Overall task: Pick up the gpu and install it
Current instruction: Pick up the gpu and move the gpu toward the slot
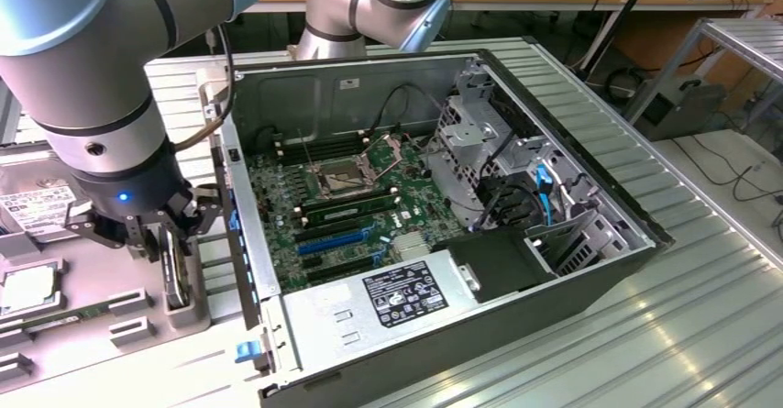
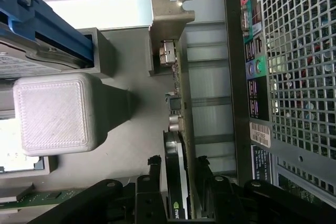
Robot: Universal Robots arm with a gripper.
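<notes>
Green-board gpu [image 2: 177, 192] with black cooler and silver end bracket stands on edge in the grey plastic tray [image 1: 132, 327], beside the open black computer case [image 1: 428, 364]. The black gripper [image 2: 178, 162] straddles it, fingers clamped on it. Pick-up step in hand; it calls for a square pinch.

I can read only 'nvi' by the gpu's green logo. The power supply's label [image 1: 402, 295] and the case's barcode sticker [image 2: 261, 132] stay illegible.
</notes>
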